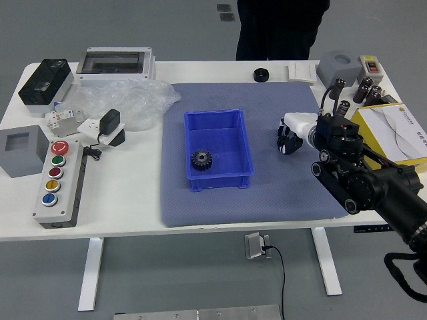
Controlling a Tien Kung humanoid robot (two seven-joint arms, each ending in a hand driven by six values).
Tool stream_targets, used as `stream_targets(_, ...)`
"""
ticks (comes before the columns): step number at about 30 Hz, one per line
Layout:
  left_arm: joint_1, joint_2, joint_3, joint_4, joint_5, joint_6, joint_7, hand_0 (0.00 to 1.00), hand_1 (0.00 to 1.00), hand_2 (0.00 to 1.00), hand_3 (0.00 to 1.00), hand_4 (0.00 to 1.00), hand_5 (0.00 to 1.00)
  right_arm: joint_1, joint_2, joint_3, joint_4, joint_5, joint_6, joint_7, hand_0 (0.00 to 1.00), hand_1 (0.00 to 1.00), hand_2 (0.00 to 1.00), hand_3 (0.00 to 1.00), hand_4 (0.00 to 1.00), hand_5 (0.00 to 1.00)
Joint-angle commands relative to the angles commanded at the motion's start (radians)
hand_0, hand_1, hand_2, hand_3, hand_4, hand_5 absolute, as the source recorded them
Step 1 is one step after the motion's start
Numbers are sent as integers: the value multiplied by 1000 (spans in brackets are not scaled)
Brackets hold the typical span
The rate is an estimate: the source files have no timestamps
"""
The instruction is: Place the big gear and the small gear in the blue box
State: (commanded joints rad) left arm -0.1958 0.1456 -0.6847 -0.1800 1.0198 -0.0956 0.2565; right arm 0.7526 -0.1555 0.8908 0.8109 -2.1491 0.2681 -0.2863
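Fingers (287, 145) of right hand (301, 125) curled inward, hold unclear, gear (201, 160) inside blue box (217, 120)

so the mat (200, 208) is mid-table (127, 200), box (219, 182) on it L of ctr — gear (201, 159) in the box, near L corner. Button panel (65, 193) sits L of the mat, plastic bag (133, 103) farther back. Tray (369, 127) w/ papers (400, 127) is off to the R — person (277, 27) stands behind the table btw
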Motion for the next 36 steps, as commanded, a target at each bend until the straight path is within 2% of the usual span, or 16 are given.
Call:
stream_targets(23,-1,-3,0,0,-2,1,0,794,762,751,688,456,171,10,17,1,-45,-7,-11,3,719,604,660,645,637,172)
stream_targets(24,-1,-3,0,0,-2,1,0,794,762,750,687,456,171,10,18,0,-46,-8,-12,3,705,586,622,644,625,175)
stream_targets(29,-1,-4,0,0,-3,1,0,794,762,750,687,456,171,10,19,0,-52,-12,-19,4,705,586,622,644,625,175)
stream_targets(30,-1,-4,1,0,-3,1,0,794,762,751,686,455,174,10,19,0,-53,-13,-20,5,688,551,581,625,613,168)
stream_targets(35,-2,-4,2,0,-4,0,0,794,762,751,686,455,174,10,20,-1,-57,-17,-26,6,688,551,581,625,613,168)
stream_targets(36,-2,-4,2,0,-4,0,0,793,762,751,687,456,172,10,20,-1,-58,-18,-27,6,677,527,545,607,609,161)
